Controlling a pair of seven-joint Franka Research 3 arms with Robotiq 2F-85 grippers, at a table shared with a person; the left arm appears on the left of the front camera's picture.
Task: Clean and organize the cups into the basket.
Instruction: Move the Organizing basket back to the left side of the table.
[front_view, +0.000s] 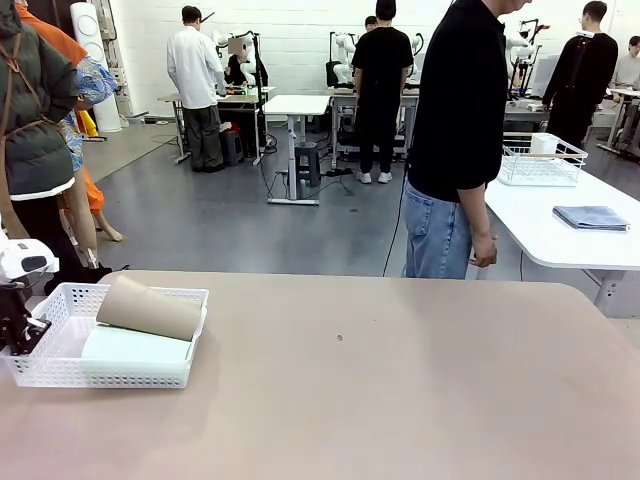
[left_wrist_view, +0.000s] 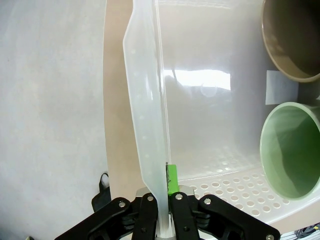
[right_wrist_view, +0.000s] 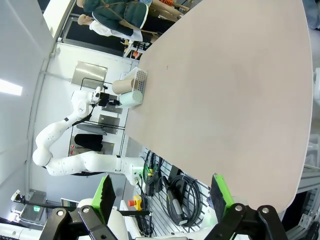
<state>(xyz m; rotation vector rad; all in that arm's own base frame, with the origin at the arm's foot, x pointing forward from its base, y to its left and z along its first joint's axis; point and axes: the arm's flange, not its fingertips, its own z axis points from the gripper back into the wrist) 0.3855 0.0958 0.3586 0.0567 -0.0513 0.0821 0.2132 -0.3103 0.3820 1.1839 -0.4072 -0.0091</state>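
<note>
Left gripper (left_wrist_view: 161, 197) is clamped on the basket (front_view: 60, 375) rim at the near-left end of the table (front_view: 400, 390). Mint cup (front_view: 135, 347) lies inside, tan cup (front_view: 150, 307) resting across on top. Right gripper (right_wrist_view: 162, 192) hangs spread wide over the table edge, nothing in it. Person (front_view: 455, 140) stands across.

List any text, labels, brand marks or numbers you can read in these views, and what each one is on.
No text can be read in any view.
Basket: lattice sides and rim, no lettering seen.
Tan cup and mint cup: plain, no marks.
Pale patch on the basket floor, perhaps a sticker: blank or too washed out to tell.
Left gripper, shut on the basket wall: no lettering seen.
Right gripper, open: no lettering seen.
</note>
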